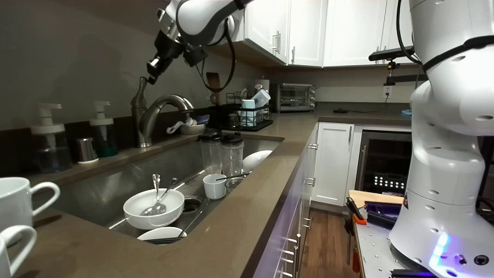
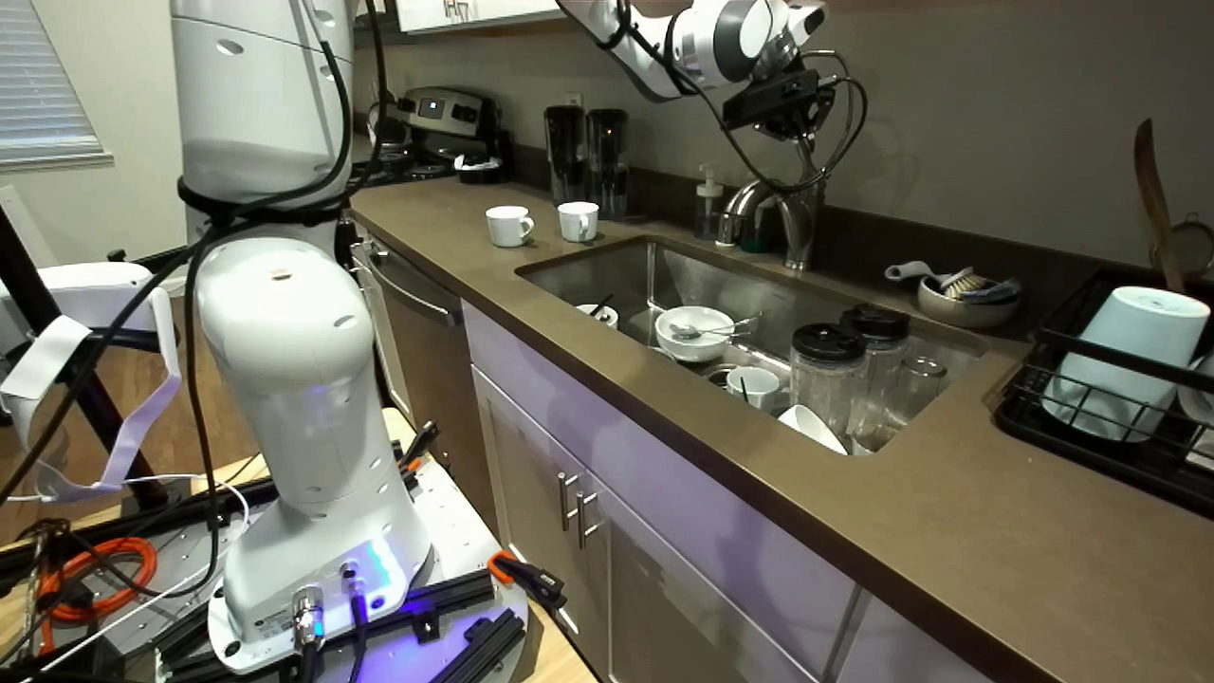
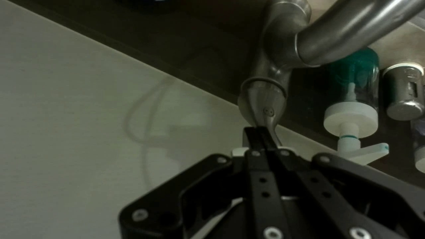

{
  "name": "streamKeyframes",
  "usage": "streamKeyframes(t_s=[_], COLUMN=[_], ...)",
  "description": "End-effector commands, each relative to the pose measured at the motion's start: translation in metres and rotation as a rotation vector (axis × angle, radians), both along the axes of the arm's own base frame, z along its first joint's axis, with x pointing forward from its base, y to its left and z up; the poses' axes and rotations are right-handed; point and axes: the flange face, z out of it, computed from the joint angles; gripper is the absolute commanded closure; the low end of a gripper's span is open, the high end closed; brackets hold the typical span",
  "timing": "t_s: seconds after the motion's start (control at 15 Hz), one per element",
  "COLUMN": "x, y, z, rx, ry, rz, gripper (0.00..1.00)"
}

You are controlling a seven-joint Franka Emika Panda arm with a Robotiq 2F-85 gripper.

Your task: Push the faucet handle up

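It's a kitchen I'm working in remotely: in an exterior view, an undermount sink [image 1: 102, 195] holding dishes [image 1: 150, 221] at eight o'clock, shaker cabinets [image 1: 307, 31] at one, toaster oven [image 1: 294, 98] at two; in an exterior view at eleven, partly hidden, what looks like a range [image 2: 444, 109].

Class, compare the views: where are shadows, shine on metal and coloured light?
Wrist view: soft looped shadow on the wall, sheen on the faucet spout and faucet handle; both exterior views: bluish glow from the base light strip, purplish tint on the sink cabinet front.
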Motion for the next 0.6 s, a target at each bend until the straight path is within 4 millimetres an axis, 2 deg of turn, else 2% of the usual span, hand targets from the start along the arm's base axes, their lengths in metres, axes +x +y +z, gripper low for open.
streamKeyframes(t_s=[0.0, 0.2, 0.53], x=[0.02, 0.018, 0.005], y=[0.002, -0.007, -0.02], z=[0.013, 0.012, 0.002], rx=[0.006, 0.01, -0.005], ry=[-0.017, -0.007, 0.087], rz=[0.037, 0.01, -0.051], gripper=[0.95, 0.95, 0.96])
